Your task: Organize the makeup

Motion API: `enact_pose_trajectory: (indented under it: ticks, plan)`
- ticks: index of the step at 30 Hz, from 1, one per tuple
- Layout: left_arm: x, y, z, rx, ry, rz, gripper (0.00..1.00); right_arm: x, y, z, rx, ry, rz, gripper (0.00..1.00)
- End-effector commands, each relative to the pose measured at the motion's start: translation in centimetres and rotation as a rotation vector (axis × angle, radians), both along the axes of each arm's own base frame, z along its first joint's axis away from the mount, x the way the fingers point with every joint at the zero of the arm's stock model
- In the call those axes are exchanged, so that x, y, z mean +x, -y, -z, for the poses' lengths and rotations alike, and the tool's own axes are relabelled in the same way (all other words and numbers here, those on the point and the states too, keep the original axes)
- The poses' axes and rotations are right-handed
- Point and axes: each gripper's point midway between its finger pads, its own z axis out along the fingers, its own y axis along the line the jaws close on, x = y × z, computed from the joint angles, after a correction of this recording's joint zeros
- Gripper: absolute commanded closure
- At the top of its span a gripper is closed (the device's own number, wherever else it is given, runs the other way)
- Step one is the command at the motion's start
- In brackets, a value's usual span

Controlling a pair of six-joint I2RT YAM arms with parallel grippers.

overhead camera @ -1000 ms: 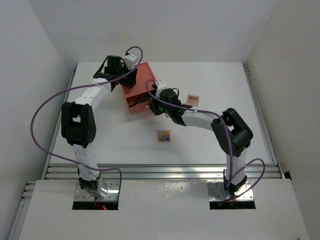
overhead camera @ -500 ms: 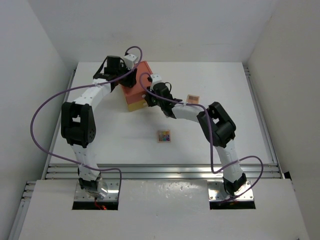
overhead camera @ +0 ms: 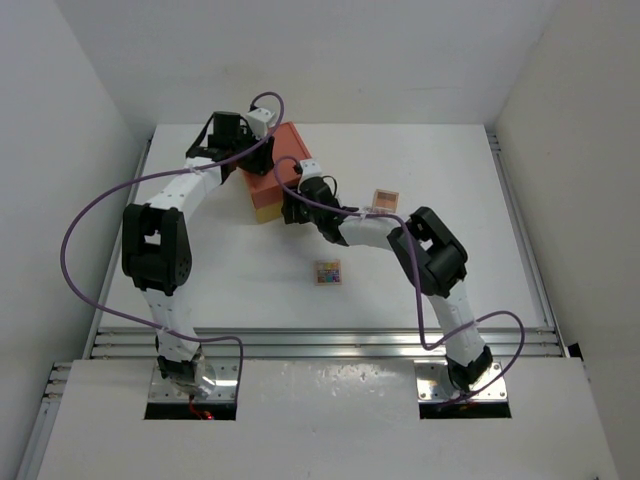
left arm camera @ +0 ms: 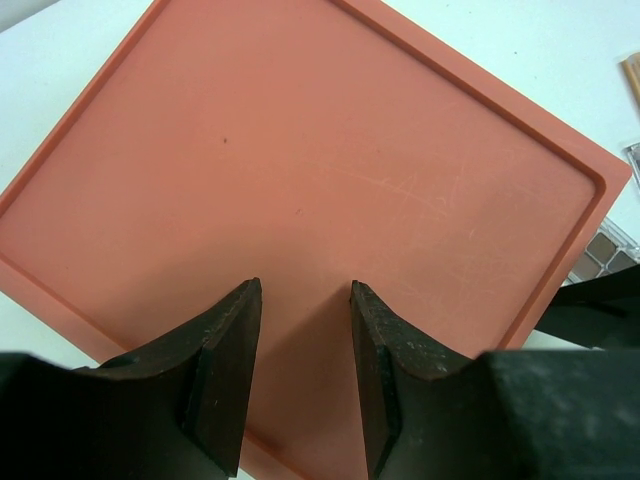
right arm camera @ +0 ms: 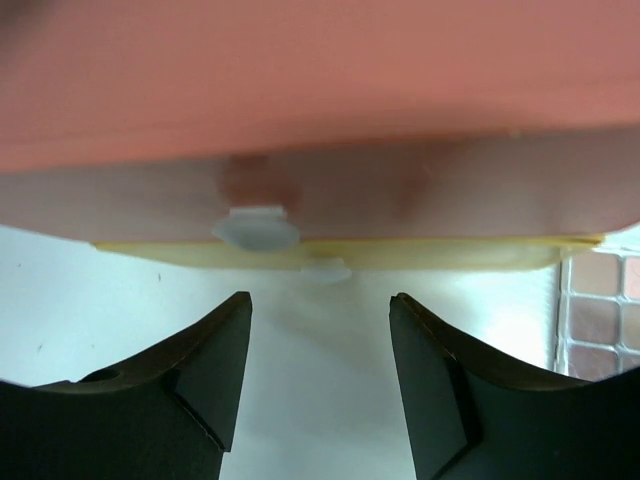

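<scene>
Here, smooth flat-lidded orange box [left arm camera: 300, 150], left hand [left arm camera: 305, 295] spread, right hand [right arm camera: 320, 305] spread.

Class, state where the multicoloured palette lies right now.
In the top view, the multicoloured palette lies alone mid-table, nearer the arm bases than the orange box and left of the right arm.

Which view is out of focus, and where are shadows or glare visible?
Right wrist: the orange plastic box and its yellow lower drawer look blurred, very near the right claw. Left wrist: sharp; fine scratches show on the box's flat lid, no glare. Top external: sharp, evenly lit, only faint shadows on the white table.
</scene>
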Motion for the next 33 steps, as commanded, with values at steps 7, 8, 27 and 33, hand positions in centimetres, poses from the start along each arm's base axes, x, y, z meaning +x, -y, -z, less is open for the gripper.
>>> enact_pose_trajectory:
  ticks: [7, 8, 27, 33]
  plan:
    - [-3.1, 0.1, 5.0, -0.020, -0.214, 0.000, 0.54, 2.9, -1.0, -0.3, 0.015, 0.059, 0.101, 0.45]
    - [-3.2, 0.3, 4.9, -0.031, -0.219, 0.002, 0.54, 3.2, -0.7, -0.3, 0.011, 0.068, 0.119, 0.46]
    - [-2.9, 0.5, 4.4, -0.040, -0.202, 0.010, 0.54, 4.4, -2.4, -1.9, 0.032, 0.220, 0.010, 0.55]
    - [-2.9, 0.5, 4.4, -0.040, -0.202, 0.010, 0.54, 4.8, -2.2, -2.1, 0.075, 0.221, -0.025, 0.60]
